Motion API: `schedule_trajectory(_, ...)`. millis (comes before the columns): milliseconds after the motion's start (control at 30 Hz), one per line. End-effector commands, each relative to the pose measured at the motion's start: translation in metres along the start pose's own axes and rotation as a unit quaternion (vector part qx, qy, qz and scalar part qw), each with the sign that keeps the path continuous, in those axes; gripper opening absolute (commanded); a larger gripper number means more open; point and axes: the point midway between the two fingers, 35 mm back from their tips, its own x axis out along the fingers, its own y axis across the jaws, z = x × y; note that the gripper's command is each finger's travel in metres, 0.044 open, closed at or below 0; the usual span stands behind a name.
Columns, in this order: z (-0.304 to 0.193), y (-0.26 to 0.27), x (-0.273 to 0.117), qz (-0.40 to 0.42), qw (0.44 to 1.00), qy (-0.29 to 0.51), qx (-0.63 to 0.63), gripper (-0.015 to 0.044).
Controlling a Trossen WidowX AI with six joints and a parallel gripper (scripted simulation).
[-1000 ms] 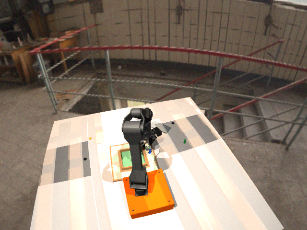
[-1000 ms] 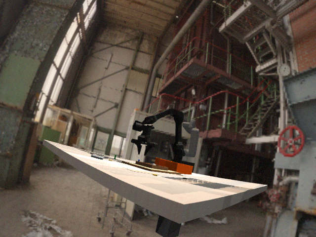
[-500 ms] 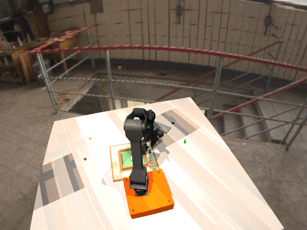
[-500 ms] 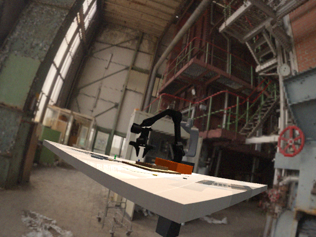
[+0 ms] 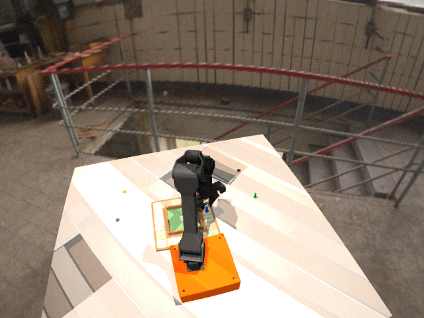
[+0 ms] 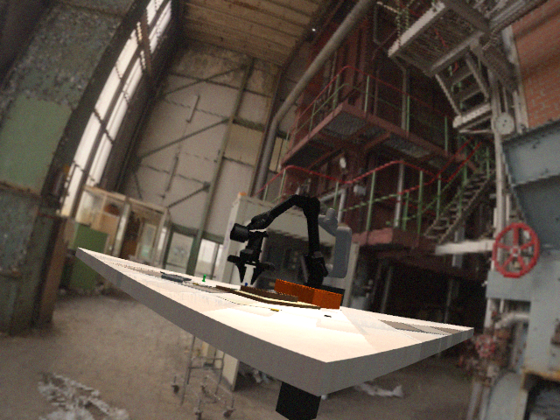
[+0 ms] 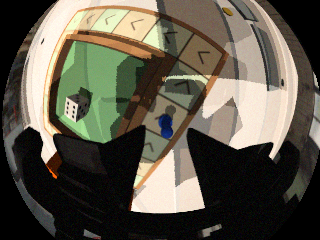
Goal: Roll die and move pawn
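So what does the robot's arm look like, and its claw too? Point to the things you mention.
The arm (image 5: 189,201) (image 6: 311,230) is black or very dark grey, made of chunky, blocky parts with thick round joints. The claw (image 6: 248,281) (image 7: 167,131) is black too. It has two fingers that get narrow and pointy at the tips, like beaks. I can't see any clear writing or stickers on them.
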Motion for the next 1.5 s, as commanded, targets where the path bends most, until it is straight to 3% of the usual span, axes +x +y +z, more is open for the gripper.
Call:
schedule_trajectory(0,-0.001,0.0,0.008,-0.001,1.0,0.001,-0.002,0.02)
schedule_trajectory(300,-0.001,0.0,0.02,-0.001,1.0,0.001,-0.002,0.02)
schedule_trajectory(500,-0.001,0.0,0.02,-0.001,1.0,0.001,-0.002,0.0043)
schedule_trajectory(833,-0.001,0.0,0.019,-0.001,1.0,0.001,-0.002,0.0)
schedule_trajectory(1467,0.003,-0.002,-0.103,-0.002,1.0,0.001,-0.002,0.0)
